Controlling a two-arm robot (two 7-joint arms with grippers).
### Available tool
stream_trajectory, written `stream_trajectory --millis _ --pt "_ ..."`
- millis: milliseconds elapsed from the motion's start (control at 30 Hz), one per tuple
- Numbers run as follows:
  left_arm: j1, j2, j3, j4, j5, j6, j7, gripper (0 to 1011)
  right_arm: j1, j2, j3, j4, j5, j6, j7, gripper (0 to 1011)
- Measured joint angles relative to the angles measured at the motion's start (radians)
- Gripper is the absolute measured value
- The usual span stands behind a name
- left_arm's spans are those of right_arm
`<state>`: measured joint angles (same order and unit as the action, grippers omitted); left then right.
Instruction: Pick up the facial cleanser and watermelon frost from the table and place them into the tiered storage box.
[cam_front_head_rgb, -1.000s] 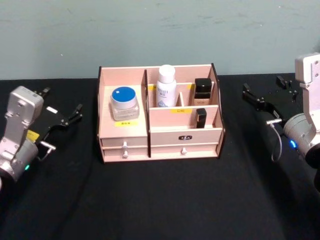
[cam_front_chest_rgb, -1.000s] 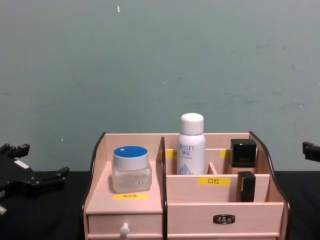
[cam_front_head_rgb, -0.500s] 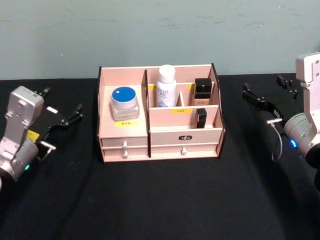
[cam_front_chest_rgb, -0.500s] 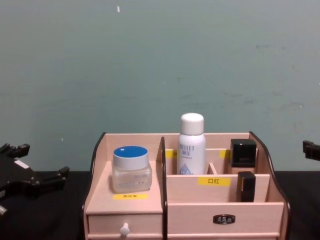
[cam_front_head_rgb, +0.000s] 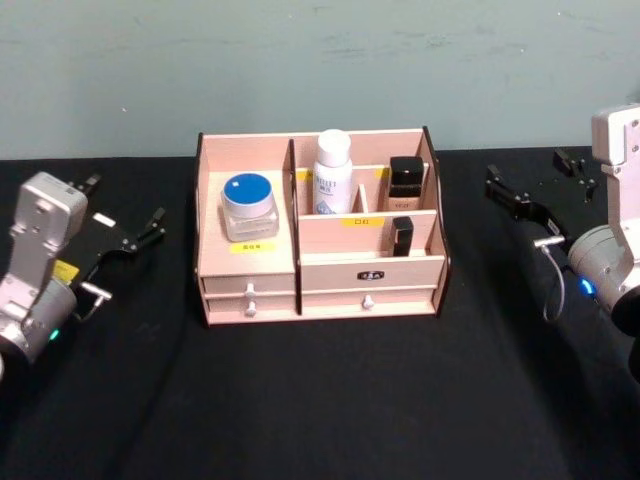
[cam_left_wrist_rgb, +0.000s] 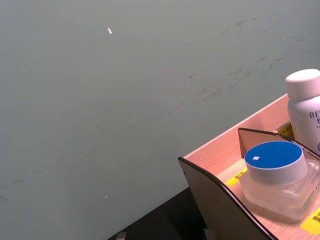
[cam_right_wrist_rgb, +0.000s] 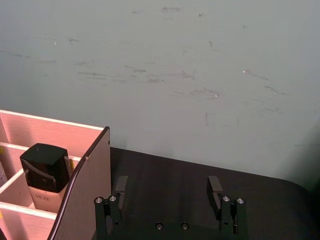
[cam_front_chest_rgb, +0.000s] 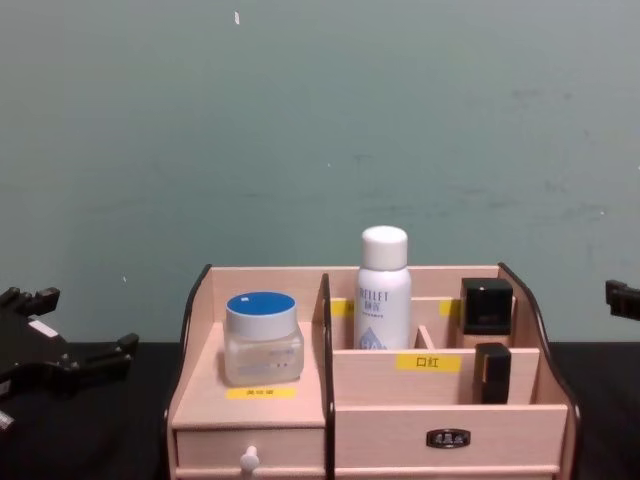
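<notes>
The tiered storage box (cam_front_head_rgb: 248, 262) (cam_front_chest_rgb: 253, 420), light wood with dark curved sides and yellow labels, stands at the table's middle back. A clear jar with a blue lid (cam_front_head_rgb: 248, 205) (cam_front_chest_rgb: 262, 337) (cam_left_wrist_rgb: 277, 177) sits on its left tier. A white bottle (cam_front_head_rgb: 333, 171) (cam_front_chest_rgb: 383, 286) stands in a rear compartment. I cannot tell which is the facial cleanser and which the watermelon frost. My left gripper (cam_front_head_rgb: 122, 205) (cam_front_chest_rgb: 85, 322) hovers open and empty left of the box. My right gripper (cam_front_head_rgb: 528, 175) (cam_right_wrist_rgb: 167, 187) is open and empty to the box's right.
Two black cosmetic items occupy the box's right compartments, a squat bottle (cam_front_head_rgb: 405, 178) (cam_right_wrist_rgb: 46, 175) behind and a slim stick (cam_front_head_rgb: 402, 236) in front. A black cloth (cam_front_head_rgb: 330, 400) covers the table. A green wall (cam_front_chest_rgb: 320, 130) stands close behind the box.
</notes>
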<state>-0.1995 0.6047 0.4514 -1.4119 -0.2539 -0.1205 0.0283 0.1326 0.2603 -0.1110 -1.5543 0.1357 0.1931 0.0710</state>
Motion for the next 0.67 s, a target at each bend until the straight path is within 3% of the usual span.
stream_trajectory --millis 667 --pt "0.0 0.0 0.0 0.0 0.0 0.0 0.0 1001 0.0 0.0 0.0 0.0 0.0 0.0 0.0 1000"
